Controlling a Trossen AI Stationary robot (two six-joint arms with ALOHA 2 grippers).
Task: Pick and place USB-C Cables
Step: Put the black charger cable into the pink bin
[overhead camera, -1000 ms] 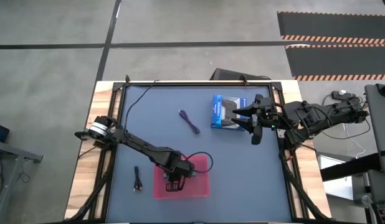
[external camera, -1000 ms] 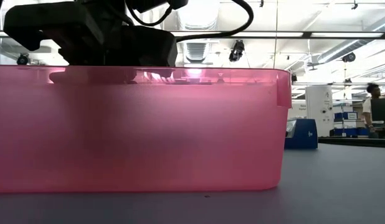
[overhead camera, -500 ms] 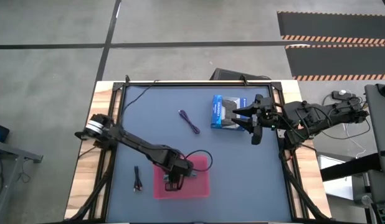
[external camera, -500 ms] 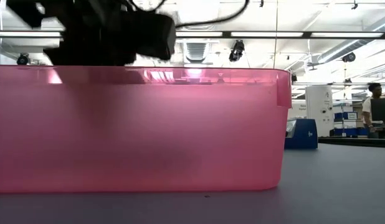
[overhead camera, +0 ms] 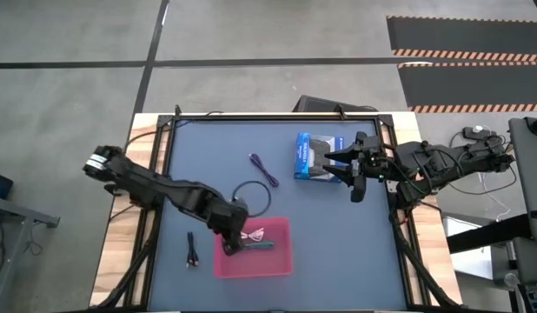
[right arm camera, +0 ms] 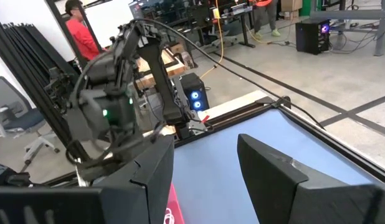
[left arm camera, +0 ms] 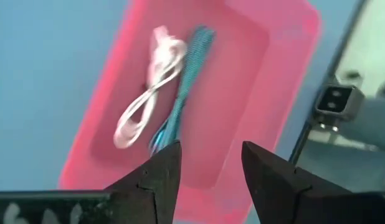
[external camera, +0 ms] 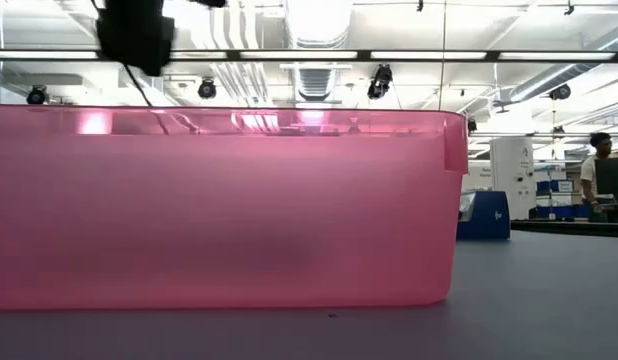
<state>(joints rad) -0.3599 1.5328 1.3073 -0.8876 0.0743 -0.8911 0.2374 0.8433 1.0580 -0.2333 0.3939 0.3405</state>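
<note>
The pink tray (overhead camera: 277,258) stands near the table's front edge, and its wall (external camera: 219,200) fills the low view. A white cable (left arm camera: 146,106) and a teal cable (left arm camera: 183,93) lie side by side on its floor. The purple cable (overhead camera: 264,169) lies on the mat mid-table. The black cable (overhead camera: 192,249) lies on the mat to the left of the tray. My left gripper (left arm camera: 208,168) hangs open above the tray's left part (overhead camera: 229,245) and holds nothing. My right gripper (overhead camera: 354,176) waits open at the far right, beside the box.
A blue-and-black box (overhead camera: 314,156) lies at the far right of the mat. A loop of the left arm's black wire (overhead camera: 251,196) hangs over the mat behind the tray. Black rails (overhead camera: 147,174) frame the mat. A person (external camera: 594,165) stands far back in the room.
My left gripper has risen from low inside the pink tray to well above its rim, and it has drawn back toward the table's left edge. The white and teal cables now show uncovered on the tray's floor.
</note>
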